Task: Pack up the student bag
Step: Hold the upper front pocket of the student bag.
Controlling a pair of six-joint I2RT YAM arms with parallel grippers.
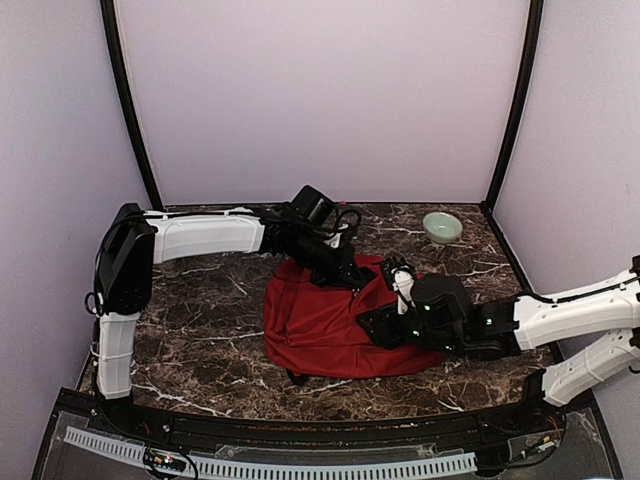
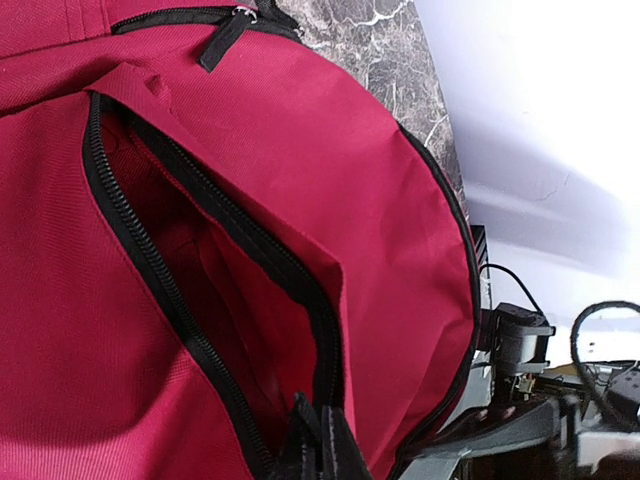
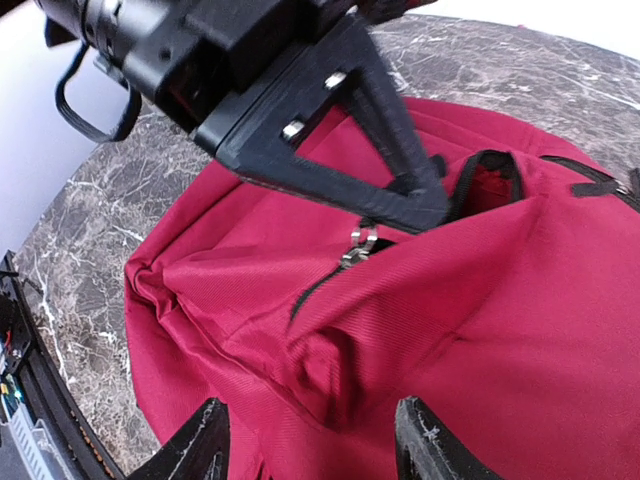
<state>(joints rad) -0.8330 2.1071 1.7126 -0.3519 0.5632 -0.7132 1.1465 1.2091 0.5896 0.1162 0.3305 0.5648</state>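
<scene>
The student bag (image 1: 325, 330) lies flat in the middle of the marble table, a large red backpack with black zippers. My left gripper (image 1: 352, 278) is at its far edge, shut on the black zipper lip of the opening (image 2: 318, 425), which it holds up. The pocket mouth (image 2: 200, 280) gapes and shows a dark red inside. My right gripper (image 1: 372, 325) hangs open just over the bag's right part. Its two fingers (image 3: 205, 445) straddle a raised fold of red fabric (image 3: 350, 350) without pinching it. A metal zipper pull (image 3: 360, 245) hangs just below the left gripper's tip (image 3: 430, 205).
A pale green bowl (image 1: 442, 227) stands at the back right of the table. Lilac walls close in the back and both sides. Bare marble (image 1: 200, 330) lies to the left of the bag.
</scene>
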